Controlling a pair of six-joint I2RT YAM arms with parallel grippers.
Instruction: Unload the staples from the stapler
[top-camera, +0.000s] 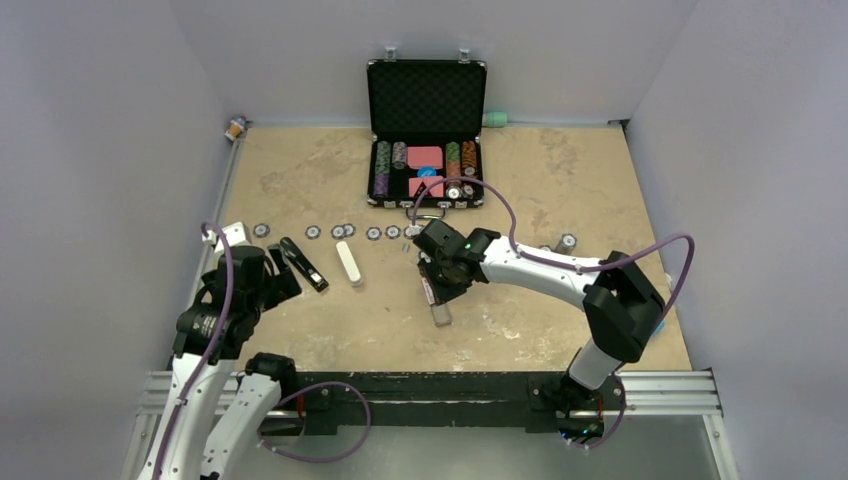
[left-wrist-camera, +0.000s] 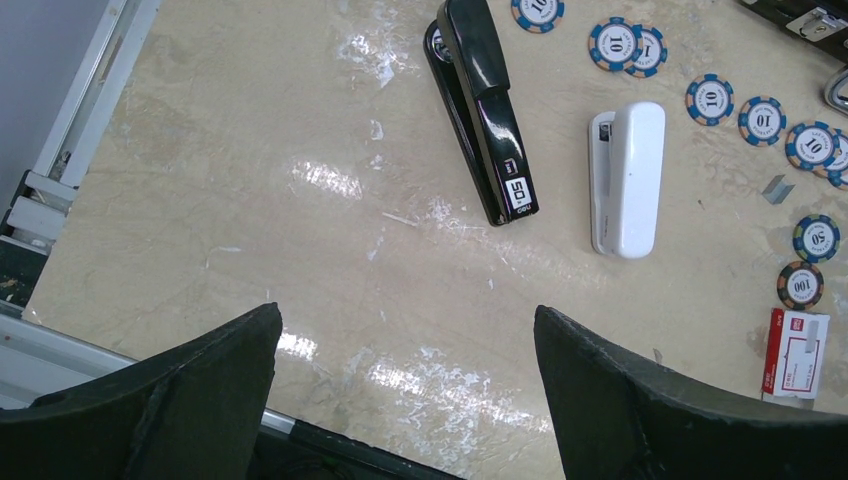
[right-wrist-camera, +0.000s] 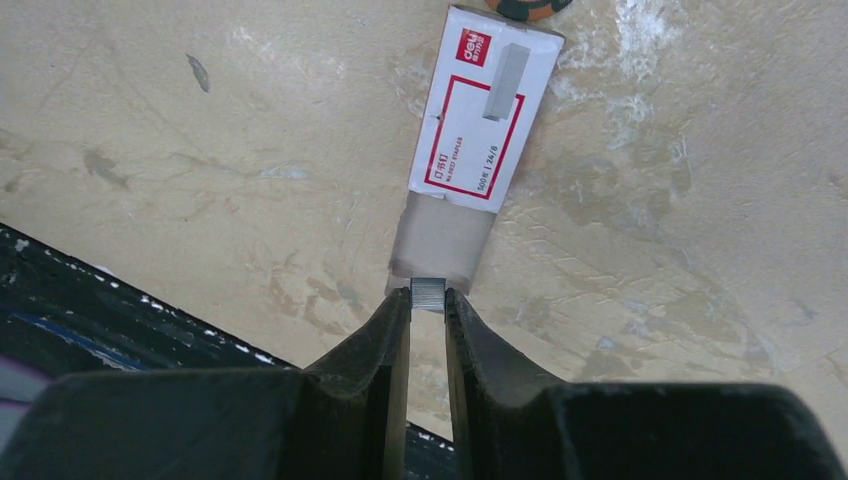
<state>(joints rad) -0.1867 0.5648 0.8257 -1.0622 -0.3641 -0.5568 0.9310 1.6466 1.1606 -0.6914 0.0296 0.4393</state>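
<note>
- Currently the staples (right-wrist-camera: 428, 292) are pinched as a short strip between the fingertips of the right tool (right-wrist-camera: 428, 300), which is clamped on them right at the open grey tray of the staple box (right-wrist-camera: 480, 110).
- Setting the strip down at that tray is judged to be the step in hand. It is best done low and level, with the strip lined up with the tray so that it is not bent or snapped. The grip should be loosened only once the strip is borne from below.
- Flat on the surface (left-wrist-camera: 250, 200), the stapler (left-wrist-camera: 485, 120) is seen beside a white stapler (left-wrist-camera: 628, 180), well apart from the right tool.
- Near the stapler but not touching it, the left tool (left-wrist-camera: 407, 330) is held spread wide, with nothing between its fingers.
</note>
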